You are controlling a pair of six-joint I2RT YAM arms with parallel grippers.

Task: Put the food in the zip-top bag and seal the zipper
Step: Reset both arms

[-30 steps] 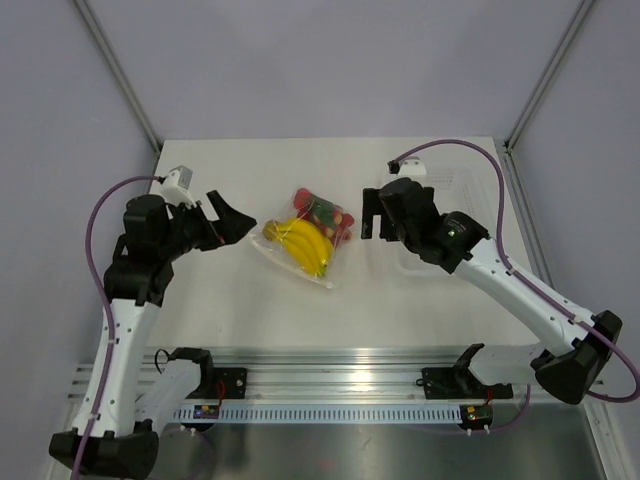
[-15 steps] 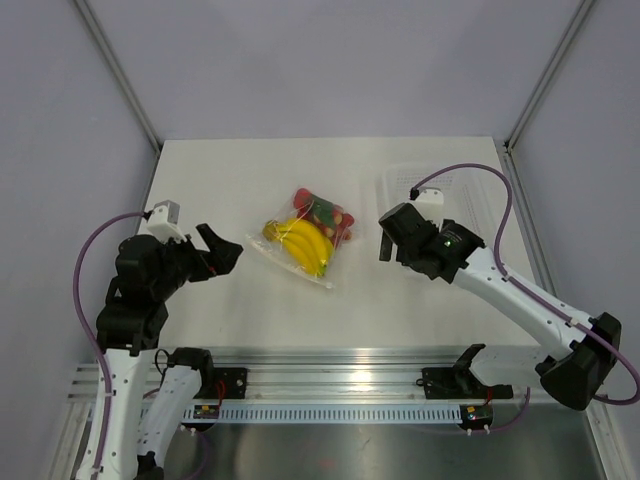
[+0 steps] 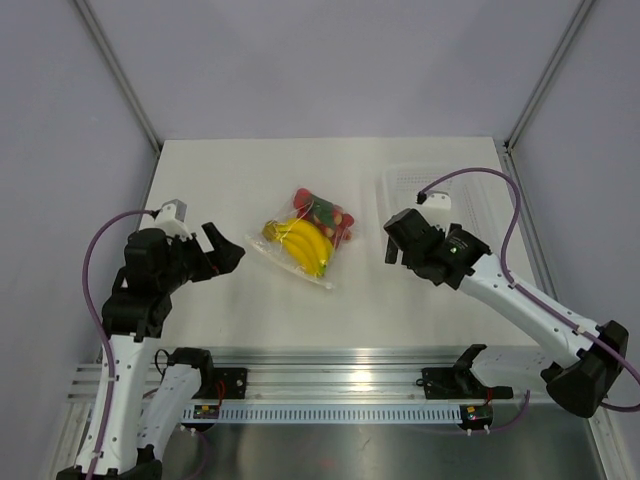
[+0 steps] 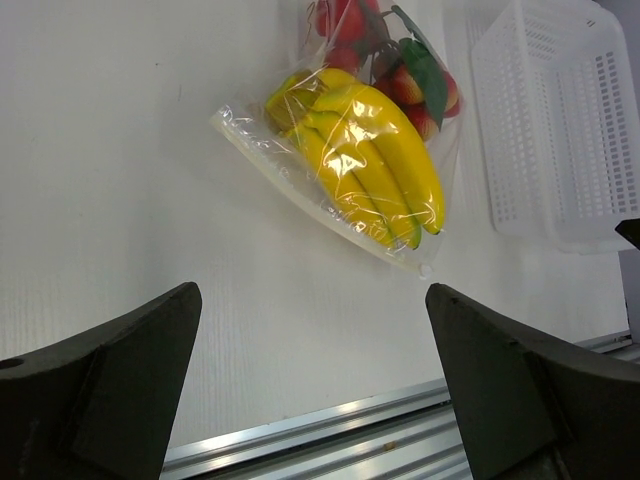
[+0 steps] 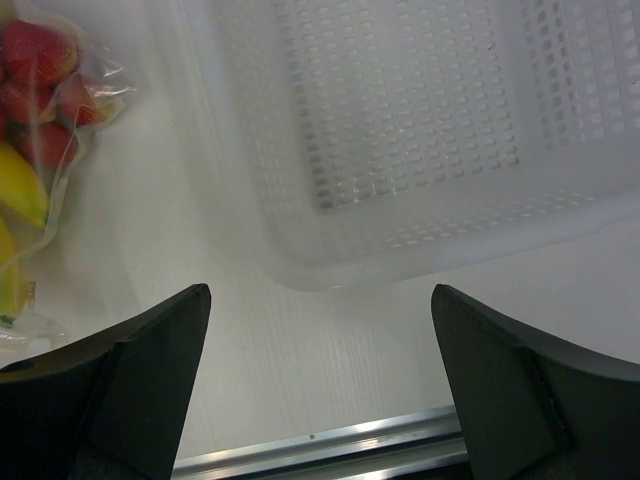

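A clear plastic bag (image 3: 318, 258) lies in the middle of a white tabletop (image 3: 220, 180), with both robot arms drawn back from it. Yellow toy bananas (image 4: 375, 165) and red strawberries (image 4: 400, 75) with green leaves sit inside the film, the strawberries toward the far edge. The zipper (image 4: 310, 205) runs along the bag's near-left side as a thin clear strip; whether it is pressed closed cannot be told.

The left hand (image 3: 226, 245) hovers toward the left edge, fingers spread, holding nothing. The right hand (image 3: 390, 240) hovers right of the bag, also spread and empty.

The bag looks light, floppy and slick, bulging over firm toy fruit, so it would likely slide if pushed. The flat zipper strip, clear of the fruit, seems the best place to pinch, starting at a corner.

The tabletop is smooth and matte. A white perforated basket (image 3: 478, 186) sits at the far right corner. Pale walls surround the tabletop, and a metal rail (image 3: 330, 378) runs along the near edge.
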